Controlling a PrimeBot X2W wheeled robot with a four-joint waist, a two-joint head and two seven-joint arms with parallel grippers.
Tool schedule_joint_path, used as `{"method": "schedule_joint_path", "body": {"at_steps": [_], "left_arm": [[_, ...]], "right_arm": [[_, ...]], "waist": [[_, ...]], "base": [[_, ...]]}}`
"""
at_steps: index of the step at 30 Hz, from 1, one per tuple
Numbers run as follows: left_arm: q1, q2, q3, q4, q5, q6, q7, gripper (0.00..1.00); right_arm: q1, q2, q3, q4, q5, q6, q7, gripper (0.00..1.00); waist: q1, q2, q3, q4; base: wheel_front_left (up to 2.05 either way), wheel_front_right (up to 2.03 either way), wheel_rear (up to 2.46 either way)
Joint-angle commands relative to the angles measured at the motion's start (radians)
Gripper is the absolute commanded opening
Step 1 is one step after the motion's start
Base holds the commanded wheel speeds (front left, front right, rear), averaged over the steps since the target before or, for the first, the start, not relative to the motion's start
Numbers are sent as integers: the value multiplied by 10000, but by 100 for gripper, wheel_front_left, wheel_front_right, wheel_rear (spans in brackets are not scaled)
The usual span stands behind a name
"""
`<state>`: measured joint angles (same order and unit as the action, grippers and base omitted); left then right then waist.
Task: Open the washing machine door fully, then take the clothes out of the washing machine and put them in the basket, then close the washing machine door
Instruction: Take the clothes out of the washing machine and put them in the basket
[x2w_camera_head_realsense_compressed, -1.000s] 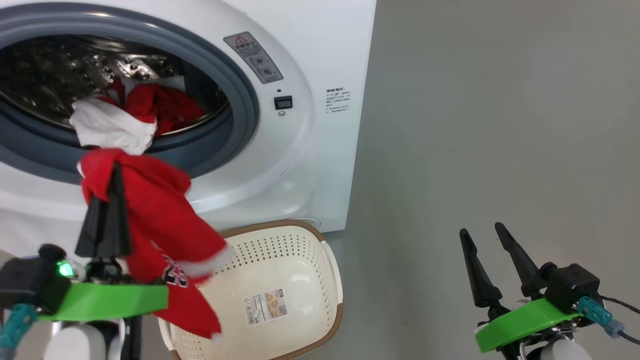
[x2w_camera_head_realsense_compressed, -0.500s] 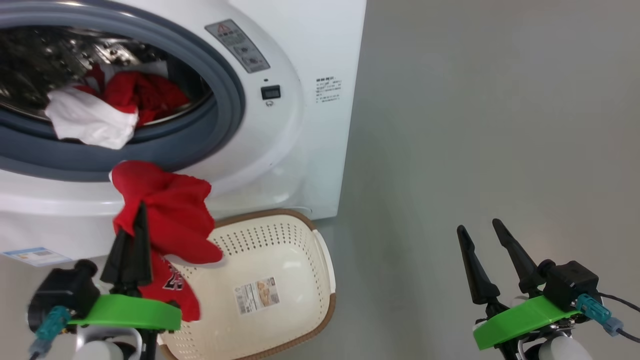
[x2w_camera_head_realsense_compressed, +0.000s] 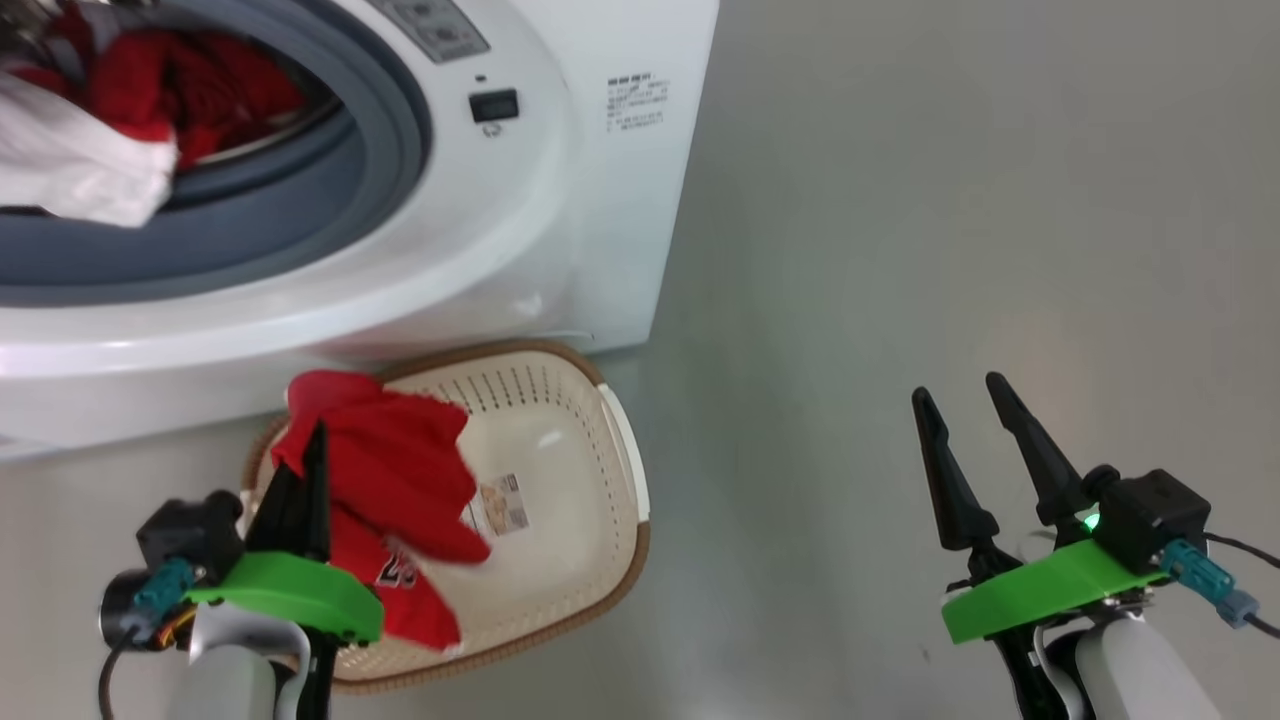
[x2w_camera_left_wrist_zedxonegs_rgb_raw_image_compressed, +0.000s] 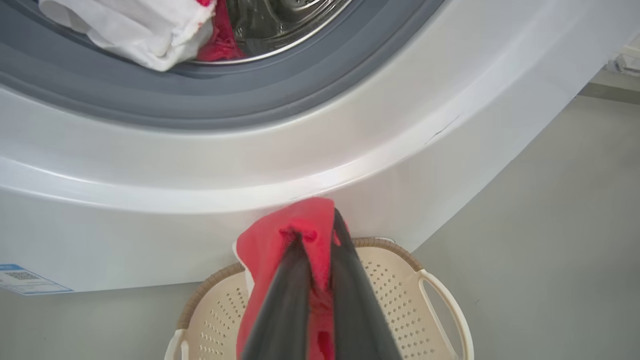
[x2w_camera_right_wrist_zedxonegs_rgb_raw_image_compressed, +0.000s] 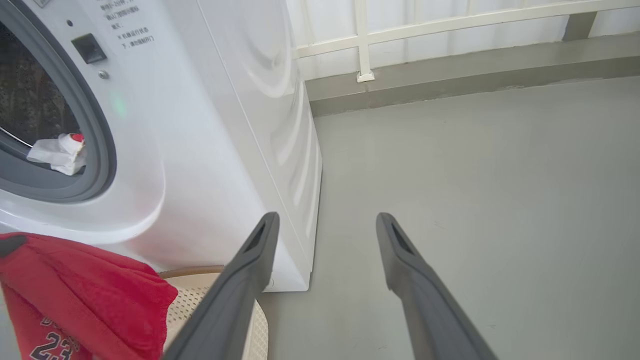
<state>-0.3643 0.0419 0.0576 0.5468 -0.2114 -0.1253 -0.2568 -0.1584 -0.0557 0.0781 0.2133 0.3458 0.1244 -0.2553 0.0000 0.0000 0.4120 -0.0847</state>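
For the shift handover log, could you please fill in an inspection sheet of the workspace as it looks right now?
Surface: smooth grey floor.
Job's things: washing machine with its opening uncovered; white garment draped over the grey seal; more red cloth in the drum; red jersey hanging above the basket, which stands on the floor before the machine.
Clutter: nothing seen.
Jaws: left jaws shut on the red jersey; right jaws open, holding nothing.
Cables: dark cable with a teal plug at the right wrist, another at the left wrist.
Surroundings: white railed wall beyond the machine; blue sticker low on the machine's front.
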Motion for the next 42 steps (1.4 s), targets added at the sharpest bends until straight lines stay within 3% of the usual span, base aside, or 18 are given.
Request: {"method": "schedule_joint_path", "body": {"at_steps": [1,23,25,32,34,36,37,42], "left_arm": [[-261,205,193,58,2,-53,-49,0],[-2967,451,-331,4372,-4,-53,-49,0],[-3066,486,-382,4534,63,-54,-49,19],[-3159,520,-261,4761,122,-54,-49,37],[-3146,515,-205,4803,122,-54,-49,50],[-3115,510,-144,4814,130,-54,-49,93],[-3096,503,-119,4811,139,-54,-49,100],[-2908,414,12,4831,118,-54,-49,100]], "right_arm": [[-254,17,220,-269,-124,63,-65,100],[-1076,53,497,-620,3,63,-65,100],[-1099,53,501,-629,9,63,-65,100],[-1089,54,462,-610,-25,63,-65,100],[-1104,54,459,-596,-38,63,-65,100],[-1095,54,458,-582,-50,63,-65,100],[-1084,54,452,-571,-55,63,-65,100],[-971,54,492,-500,-90,63,-65,100]], "waist": [[0,0,746,-165],[0,0,2678,-325],[0,0,2729,-337],[0,0,2717,-309],[0,0,2674,-299],[0,0,2602,-283],[0,0,2556,-268],[0,0,2216,-203]], "base": [[0,0,0],[0,0,0],[0,0,0],[0,0,0],[0,0,0],[0,0,0],[0,0,0],[0,0,0]]}}
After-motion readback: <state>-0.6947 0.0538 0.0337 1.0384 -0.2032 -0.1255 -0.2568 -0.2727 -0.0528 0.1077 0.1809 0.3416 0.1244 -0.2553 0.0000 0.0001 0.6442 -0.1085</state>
